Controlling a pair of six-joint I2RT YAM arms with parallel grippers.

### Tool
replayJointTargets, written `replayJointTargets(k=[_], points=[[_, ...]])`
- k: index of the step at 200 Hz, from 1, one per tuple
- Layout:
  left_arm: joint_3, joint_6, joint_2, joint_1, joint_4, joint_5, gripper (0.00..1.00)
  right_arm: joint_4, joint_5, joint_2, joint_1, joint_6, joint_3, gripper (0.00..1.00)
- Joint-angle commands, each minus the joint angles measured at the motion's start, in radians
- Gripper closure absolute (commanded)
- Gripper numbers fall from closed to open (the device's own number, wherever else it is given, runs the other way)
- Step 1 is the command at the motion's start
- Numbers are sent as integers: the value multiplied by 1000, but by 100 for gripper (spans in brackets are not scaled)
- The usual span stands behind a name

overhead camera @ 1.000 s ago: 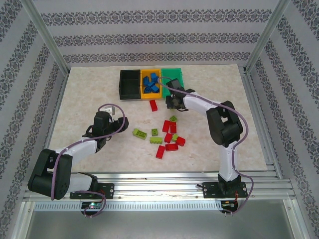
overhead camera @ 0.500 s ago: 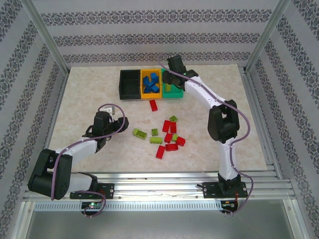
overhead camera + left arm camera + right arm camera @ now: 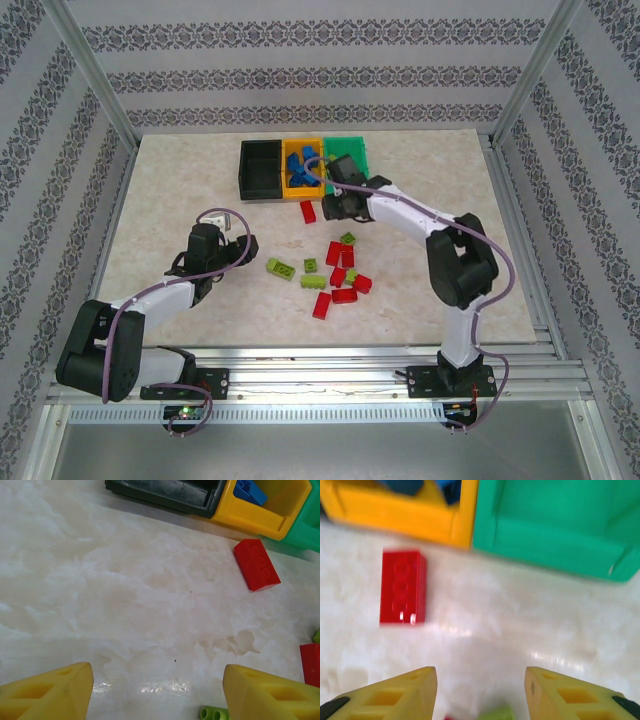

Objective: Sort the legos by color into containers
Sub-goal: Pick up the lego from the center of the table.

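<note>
Red and lime legos (image 3: 345,295) lie loose mid-table (image 3: 180,190); blue ones fill the orange-yellow bin (image 3: 298,190). I judge a new pick is beginning. Next comes closing on the lime brick nearest the right gripper (image 3: 480,695), whose jaws are partly spread and empty. The left gripper (image 3: 157,695) is likewise released, touching nothing.

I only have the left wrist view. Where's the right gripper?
Observer: The right gripper hangs low, just in front of where the yellow bin meets the teal bin.
Operator: Holding anything?
Observer: No, its jaws stand apart with nothing between them.
Operator: Any blue outside the bins?
Observer: None; the loose bricks are all red or green.
</note>
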Motion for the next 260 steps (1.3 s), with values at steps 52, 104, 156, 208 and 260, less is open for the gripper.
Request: replayJointTargets(k=[52, 104, 156, 208, 260], points=[[-1, -25, -17, 14, 52, 20, 30, -57, -5, -48, 5, 6, -157, 48], [0, -22, -18, 13, 49, 19, 30, -83, -23, 29, 20, -2, -118, 47], [1, -22, -18, 14, 45, 20, 30, -76, -34, 76, 8, -19, -99, 52], [1, -20, -19, 14, 43, 18, 30, -96, -48, 97, -24, -45, -105, 53], [3, -24, -7, 13, 50, 24, 30, -109, -54, 59, -44, -63, -136, 51]])
